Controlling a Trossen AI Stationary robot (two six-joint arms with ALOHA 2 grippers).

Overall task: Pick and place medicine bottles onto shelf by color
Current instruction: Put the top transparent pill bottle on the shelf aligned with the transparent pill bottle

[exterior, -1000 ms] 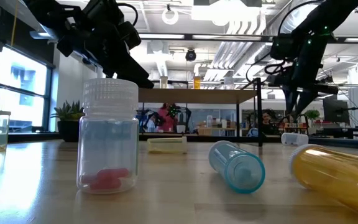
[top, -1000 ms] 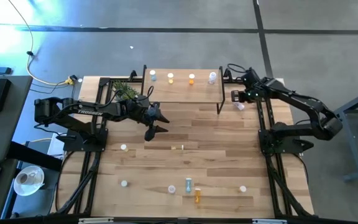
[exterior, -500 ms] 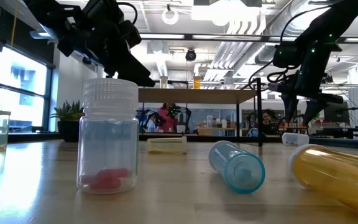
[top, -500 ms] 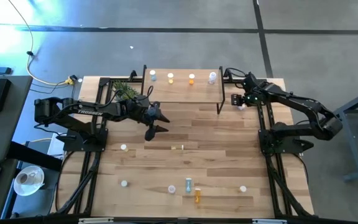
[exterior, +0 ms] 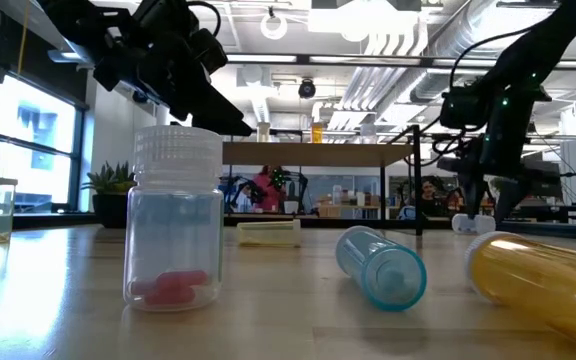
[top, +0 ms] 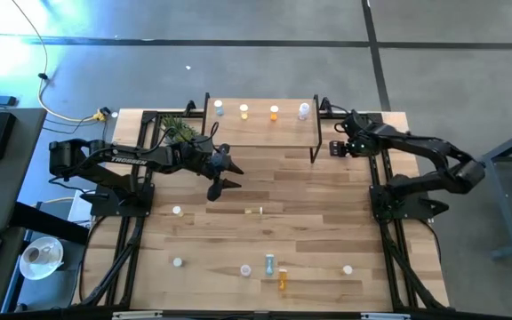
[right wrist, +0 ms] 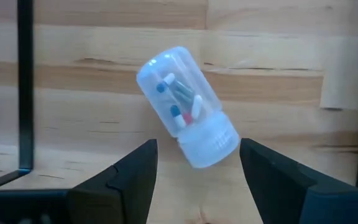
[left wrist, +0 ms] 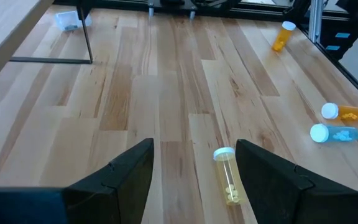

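Overhead, shelf (top: 260, 127) stands at the tabletop's (top: 327, 204) far edge with four medicine bottles (top: 244, 111) along its far side. The right gripper (top: 337, 148) hangs low just right of the shelf's right legs, fingers apart; the left gripper (top: 227, 173) hovers mid-table, fingers spread, a yellow bottle (top: 254, 212) lying near it.

Low view: a clear bottle (exterior: 175, 217) stands upright nearest the camera, a blue bottle (exterior: 381, 266) and an amber bottle (exterior: 546, 284) lying to its right.

Left wrist view: the yellow bottle (left wrist: 226, 174) lies between the open fingers (left wrist: 126, 173), untouched.

Right wrist view: a clear white-capped bottle (right wrist: 187, 114) lies on its side beyond the parted fingers (right wrist: 135, 174), free of both.
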